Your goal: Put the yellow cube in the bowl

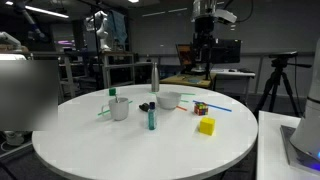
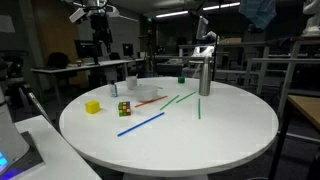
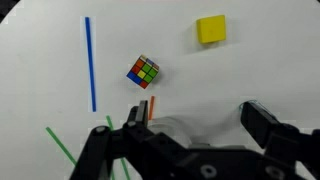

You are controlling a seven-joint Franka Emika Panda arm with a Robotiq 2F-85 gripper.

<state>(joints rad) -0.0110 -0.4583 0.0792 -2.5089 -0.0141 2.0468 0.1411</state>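
The yellow cube (image 1: 206,126) sits on the round white table, near its edge; it also shows in an exterior view (image 2: 92,107) and at the top of the wrist view (image 3: 211,29). The shallow white bowl (image 1: 168,100) stands near the table's middle, also seen in an exterior view (image 2: 148,95). In the wrist view the bowl (image 3: 185,128) lies blurred between the fingers. My gripper (image 3: 195,118) is open and empty, high above the table in both exterior views (image 1: 203,58) (image 2: 97,25).
A multicoloured puzzle cube (image 3: 143,71) lies between the bowl and the yellow cube. A blue stick (image 3: 90,62), green sticks (image 3: 60,145) and an orange stick (image 3: 152,107) lie flat. A mug, a teal bottle (image 1: 152,118) and a silver bottle (image 1: 154,76) stand nearby.
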